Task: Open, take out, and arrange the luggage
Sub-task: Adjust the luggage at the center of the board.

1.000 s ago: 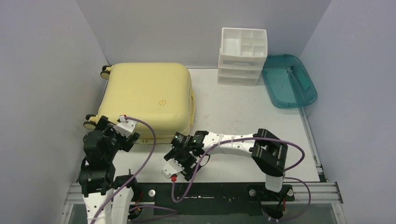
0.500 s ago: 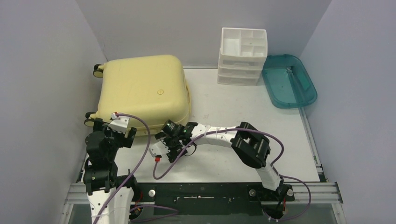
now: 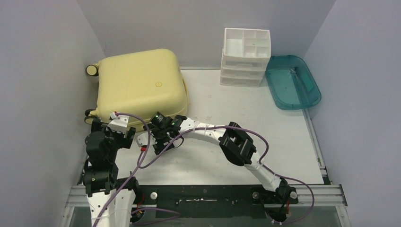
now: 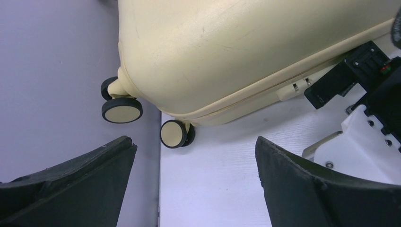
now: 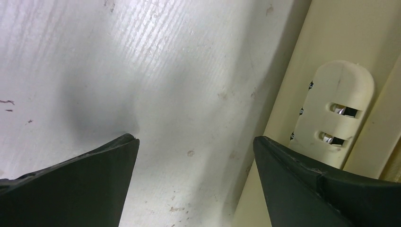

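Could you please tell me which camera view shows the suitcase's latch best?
The right wrist view: the latch on the suitcase sits close, both slots clear. The left wrist view shows it small and distant. The top view hides it behind the right arm.

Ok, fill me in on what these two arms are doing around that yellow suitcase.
Both arms are working at the near edge of the luggage, which lies closed at the far left of the table. The left gripper is open and empty, facing the corner with the wheels. The right gripper is also open and empty, right beside the latch plate on the seam. Nothing has been taken out yet. The white drawer organizer and teal tray sit untouched at the far right.
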`<move>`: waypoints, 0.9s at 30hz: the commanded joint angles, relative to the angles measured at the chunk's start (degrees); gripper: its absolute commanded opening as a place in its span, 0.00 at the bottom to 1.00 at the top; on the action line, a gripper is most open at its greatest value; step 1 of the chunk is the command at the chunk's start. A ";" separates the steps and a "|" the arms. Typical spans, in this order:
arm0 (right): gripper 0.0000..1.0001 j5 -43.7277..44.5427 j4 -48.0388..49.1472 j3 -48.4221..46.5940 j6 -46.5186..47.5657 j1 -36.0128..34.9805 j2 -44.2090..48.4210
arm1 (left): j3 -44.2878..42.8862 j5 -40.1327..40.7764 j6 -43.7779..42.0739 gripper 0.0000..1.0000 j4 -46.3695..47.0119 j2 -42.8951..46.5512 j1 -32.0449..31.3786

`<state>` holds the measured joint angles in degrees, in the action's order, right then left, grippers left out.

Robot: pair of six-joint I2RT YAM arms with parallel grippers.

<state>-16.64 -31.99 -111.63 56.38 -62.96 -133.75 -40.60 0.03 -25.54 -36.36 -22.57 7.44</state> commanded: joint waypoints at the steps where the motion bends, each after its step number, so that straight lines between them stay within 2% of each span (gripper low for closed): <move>1: 0.98 -6.07 2.47 -6.48 -0.96 1.03 1.58 | -7.50 -5.52 -6.63 0.97 -5.47 -1.69 -0.32; 4: 0.98 -15.44 -5.93 -6.95 -3.42 3.11 5.87 | -10.84 -13.00 -13.30 0.97 -15.50 -2.97 -0.25; 10: 0.99 -30.18 -21.65 1.09 2.71 9.50 19.49 | -9.36 -11.84 -25.83 0.97 -27.06 -3.64 -0.15; 13: 0.98 -34.07 -20.10 9.10 2.18 15.66 25.90 | -6.45 -9.32 -33.42 0.91 -31.64 -4.57 -0.15; 15: 0.98 -34.65 -16.29 14.90 0.51 19.61 29.99 | -3.48 -6.22 -36.32 0.86 -31.37 -5.23 -0.03; 19: 0.97 -36.53 -10.21 24.28 -2.73 25.44 34.58 | 2.13 1.15 -37.57 0.65 -21.71 -5.46 -0.14; 21: 0.97 -37.43 -7.50 27.92 -3.99 26.75 36.89 | 4.43 2.06 -38.10 0.53 -17.09 -6.01 -0.13; 27: 0.97 -38.37 -4.90 31.61 -4.27 30.15 40.58 | 8.63 0.91 -38.98 0.00 -5.07 -13.03 -0.15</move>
<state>-50.11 -41.54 -80.03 53.01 -34.54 -97.69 -33.78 0.14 -62.54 -55.05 -31.33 7.22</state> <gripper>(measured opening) 0.972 0.131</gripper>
